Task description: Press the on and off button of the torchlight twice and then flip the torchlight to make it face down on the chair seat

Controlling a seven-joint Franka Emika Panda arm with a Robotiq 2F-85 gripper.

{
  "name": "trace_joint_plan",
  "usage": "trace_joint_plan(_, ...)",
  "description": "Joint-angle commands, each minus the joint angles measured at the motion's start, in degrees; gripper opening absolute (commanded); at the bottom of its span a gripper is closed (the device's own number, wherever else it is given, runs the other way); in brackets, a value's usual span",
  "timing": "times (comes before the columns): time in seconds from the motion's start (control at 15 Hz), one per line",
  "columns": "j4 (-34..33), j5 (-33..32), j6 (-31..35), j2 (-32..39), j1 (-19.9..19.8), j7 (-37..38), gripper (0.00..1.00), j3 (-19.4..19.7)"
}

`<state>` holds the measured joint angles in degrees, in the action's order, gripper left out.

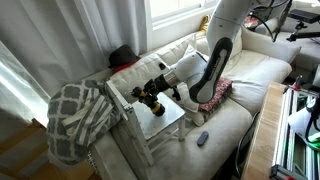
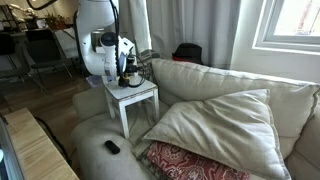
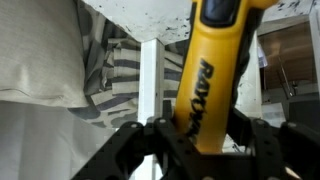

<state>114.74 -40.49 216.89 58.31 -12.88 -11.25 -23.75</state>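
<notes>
Daylight from the window (image 2: 296, 22) glares; wrist view blurs.

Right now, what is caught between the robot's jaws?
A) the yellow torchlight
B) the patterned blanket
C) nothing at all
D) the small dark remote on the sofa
A: in the wrist view the yellow torchlight runs down between the two dark jaws, which close against its sides.

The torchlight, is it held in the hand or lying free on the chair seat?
Held: in the wrist view the hand clamps the yellow torchlight from both sides.
</notes>
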Motion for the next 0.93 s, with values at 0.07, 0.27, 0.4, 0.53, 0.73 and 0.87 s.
trace_joint_plan(0.07, -0.7, -2.6, 4.8, -0.9, 3.2, 6.1, 0.26, 3.7)
trace_joint_plan(0.27, -1.0, -2.5, 7.4, -0.9, 4.8, 6.8, 0.26, 5.3)
trace_joint_plan(0.4, -1.2, -2.7, 10.4, -0.7, 5.7, 7.0, 0.26, 6.2)
trace_joint_plan(0.53, -1.3, -2.8, 13.6, -0.7, 6.7, 7.1, 0.26, 7.5)
trace_joint_plan(0.73, -1.5, -3.0, 15.2, -0.6, 8.4, 7.6, 0.26, 9.6)
trace_joint_plan(0.87, -1.8, -3.3, 15.2, -0.3, 9.3, 8.0, 0.26, 10.6)
